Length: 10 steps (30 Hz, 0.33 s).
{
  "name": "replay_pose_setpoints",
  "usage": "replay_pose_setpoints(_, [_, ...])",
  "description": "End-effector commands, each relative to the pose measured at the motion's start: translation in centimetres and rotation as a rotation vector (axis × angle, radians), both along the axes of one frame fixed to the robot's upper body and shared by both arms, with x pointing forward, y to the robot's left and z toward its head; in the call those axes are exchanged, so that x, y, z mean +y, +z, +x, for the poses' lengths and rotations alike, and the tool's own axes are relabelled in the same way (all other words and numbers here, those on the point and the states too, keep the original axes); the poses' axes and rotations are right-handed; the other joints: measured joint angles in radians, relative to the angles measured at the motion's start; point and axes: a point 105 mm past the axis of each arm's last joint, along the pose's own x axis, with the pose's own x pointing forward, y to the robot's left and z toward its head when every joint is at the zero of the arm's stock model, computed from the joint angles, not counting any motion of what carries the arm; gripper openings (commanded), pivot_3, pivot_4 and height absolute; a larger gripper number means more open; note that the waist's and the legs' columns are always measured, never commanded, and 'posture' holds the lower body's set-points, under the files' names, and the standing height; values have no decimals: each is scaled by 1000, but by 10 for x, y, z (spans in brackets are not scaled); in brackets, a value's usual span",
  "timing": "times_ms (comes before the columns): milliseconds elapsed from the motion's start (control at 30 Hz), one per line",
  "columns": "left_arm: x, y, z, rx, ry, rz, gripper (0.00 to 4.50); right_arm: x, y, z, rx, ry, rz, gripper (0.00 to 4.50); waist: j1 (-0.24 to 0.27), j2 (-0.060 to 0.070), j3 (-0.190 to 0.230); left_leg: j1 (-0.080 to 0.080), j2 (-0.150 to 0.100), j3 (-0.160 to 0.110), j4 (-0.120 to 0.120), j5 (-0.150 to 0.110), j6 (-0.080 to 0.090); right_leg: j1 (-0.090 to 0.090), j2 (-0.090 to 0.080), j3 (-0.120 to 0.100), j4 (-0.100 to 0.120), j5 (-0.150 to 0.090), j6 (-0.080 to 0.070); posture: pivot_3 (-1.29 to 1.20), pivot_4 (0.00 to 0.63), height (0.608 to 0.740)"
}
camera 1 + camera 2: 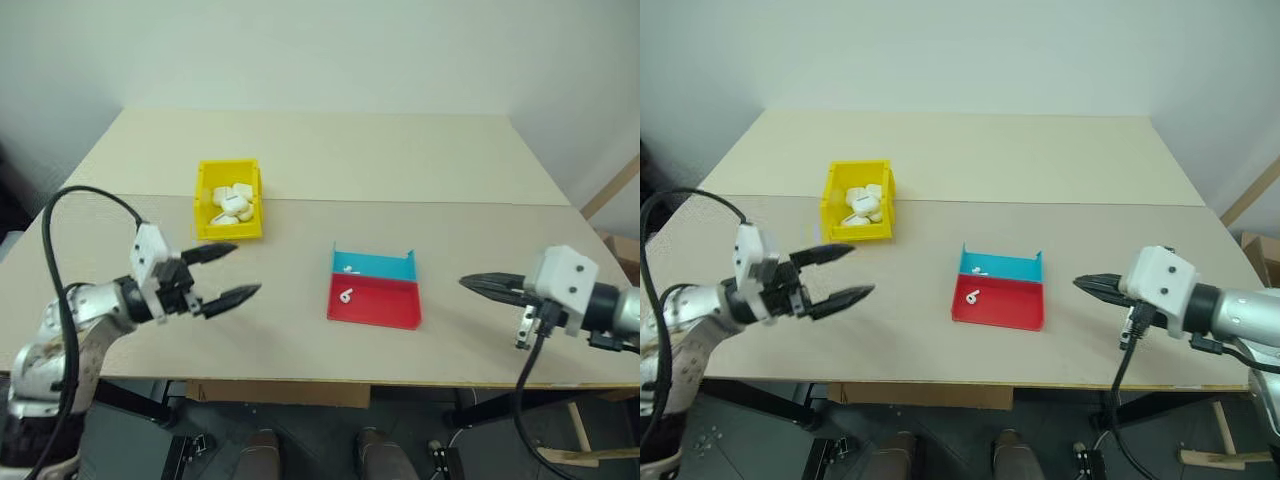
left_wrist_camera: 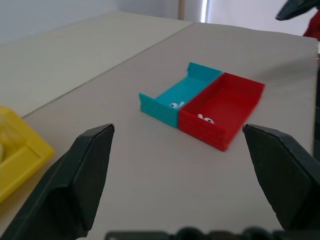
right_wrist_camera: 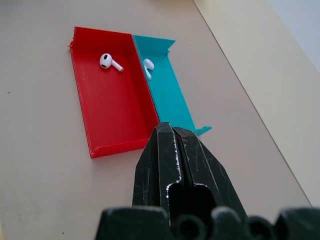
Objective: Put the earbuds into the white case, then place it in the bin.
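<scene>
On the table, two earbuds (image 3: 110,61) lie in the red-and-cyan tray (image 1: 375,306), white cases fill the yellow bin (image 1: 229,236) (left gripper (image 1: 225,272) wide, right gripper (image 1: 478,284) shut, both empty), casing undone

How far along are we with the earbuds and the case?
Done: several white cases already lie in the yellow bin. In hand: nothing; the left gripper hangs with jaws open beside the bin, and the right gripper is shut and empty. Left: two earbuds sit loose in the tray, one in the red half, one in the cyan half. No case waits outside the bin for them.
</scene>
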Motion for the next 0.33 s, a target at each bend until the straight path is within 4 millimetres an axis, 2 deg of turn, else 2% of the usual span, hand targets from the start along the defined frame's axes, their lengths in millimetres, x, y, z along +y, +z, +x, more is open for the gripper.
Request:
replay_pose_setpoints(33, [1,16,-14,-58,-35,4,4478,-4,11,-2,-55,11,-39,0,1,0,0,0,0,0,0,0,0,0,0,0,0,0,0,0,150,740])
replay_pose_setpoints(333, [4,16,-22,-7,-26,-4,4478,2,9,1,-45,18,-24,0,-1,0,0,0,0,0,-2,0,0,0,0,0,-2,0,0,0,150,740])
